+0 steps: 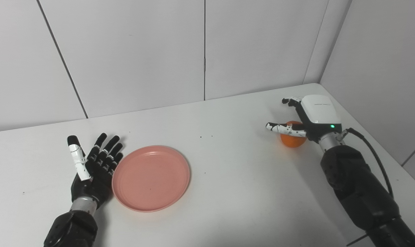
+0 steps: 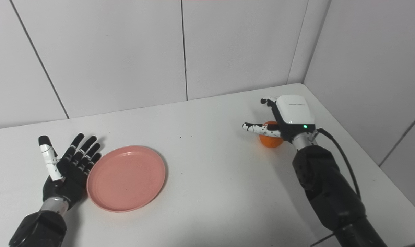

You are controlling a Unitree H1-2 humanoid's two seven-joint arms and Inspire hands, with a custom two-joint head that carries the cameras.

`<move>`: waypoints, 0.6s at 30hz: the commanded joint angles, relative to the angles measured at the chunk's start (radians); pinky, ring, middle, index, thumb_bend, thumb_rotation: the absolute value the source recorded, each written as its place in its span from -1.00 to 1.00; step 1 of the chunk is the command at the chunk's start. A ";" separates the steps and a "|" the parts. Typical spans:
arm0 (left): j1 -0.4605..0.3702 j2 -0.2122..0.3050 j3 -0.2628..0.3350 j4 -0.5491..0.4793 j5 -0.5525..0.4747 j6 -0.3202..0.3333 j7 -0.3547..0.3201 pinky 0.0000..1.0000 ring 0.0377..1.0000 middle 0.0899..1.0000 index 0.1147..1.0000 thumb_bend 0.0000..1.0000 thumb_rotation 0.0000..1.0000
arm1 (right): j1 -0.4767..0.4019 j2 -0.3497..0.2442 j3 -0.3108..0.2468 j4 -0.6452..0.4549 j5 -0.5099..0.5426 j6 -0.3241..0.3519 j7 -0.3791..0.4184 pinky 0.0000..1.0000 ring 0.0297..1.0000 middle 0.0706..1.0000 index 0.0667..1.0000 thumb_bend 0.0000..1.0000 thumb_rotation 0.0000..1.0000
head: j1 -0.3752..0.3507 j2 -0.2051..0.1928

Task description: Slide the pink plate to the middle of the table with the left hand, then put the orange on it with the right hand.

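While left hand [image 1: 92, 169] fingers splay beside the pink plate [image 1: 151, 177], right hand [image 1: 308, 118] fingers spread over the orange [image 1: 291, 141].

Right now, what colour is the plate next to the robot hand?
The plate is pink, plain with no pattern. It shows best in the left eye view, beside the left robot hand.
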 commanded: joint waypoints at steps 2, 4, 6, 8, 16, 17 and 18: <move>0.019 0.006 -0.004 0.014 0.000 0.020 0.015 1.00 0.82 0.68 0.80 0.78 1.00 | -0.018 -0.040 0.002 -0.017 0.007 -0.024 -0.011 0.46 0.45 0.44 0.44 0.71 0.85 | -0.002 -0.001; 0.020 0.006 -0.003 0.015 0.000 0.020 0.014 1.00 0.83 0.67 0.80 0.79 1.00 | -0.019 -0.046 0.009 -0.012 0.014 -0.030 -0.010 0.43 0.43 0.43 0.44 0.70 0.81 | -0.002 0.000; 0.019 0.004 -0.003 0.017 0.004 0.020 0.015 1.00 0.82 0.67 0.79 0.79 1.00 | -0.021 -0.051 0.016 -0.002 0.021 -0.037 -0.014 0.43 0.43 0.42 0.43 0.70 0.80 | -0.002 0.000; 0.019 0.002 -0.003 0.017 0.004 0.020 0.019 1.00 0.82 0.66 0.77 0.79 1.00 | -0.023 -0.057 0.022 0.003 0.028 -0.039 -0.013 0.44 0.42 0.42 0.42 0.72 0.80 | -0.002 0.000; 0.021 0.003 -0.001 0.019 0.006 0.020 0.015 1.00 0.82 0.66 0.76 0.79 1.00 | -0.037 -0.107 0.056 0.003 0.042 -0.073 0.012 0.44 0.41 0.40 0.43 0.79 0.78 | -0.002 0.000; 0.022 0.003 -0.001 0.019 0.005 0.020 0.015 1.00 0.82 0.66 0.76 0.79 1.00 | -0.039 -0.116 0.061 -0.004 0.040 -0.078 0.020 0.44 0.41 0.40 0.43 0.80 0.78 | -0.002 0.000; 0.021 0.003 -0.002 0.021 0.004 0.020 0.016 1.00 0.82 0.65 0.76 0.79 1.00 | -0.042 -0.125 0.064 -0.006 0.039 -0.090 0.022 0.45 0.41 0.41 0.44 0.81 0.78 | -0.001 -0.001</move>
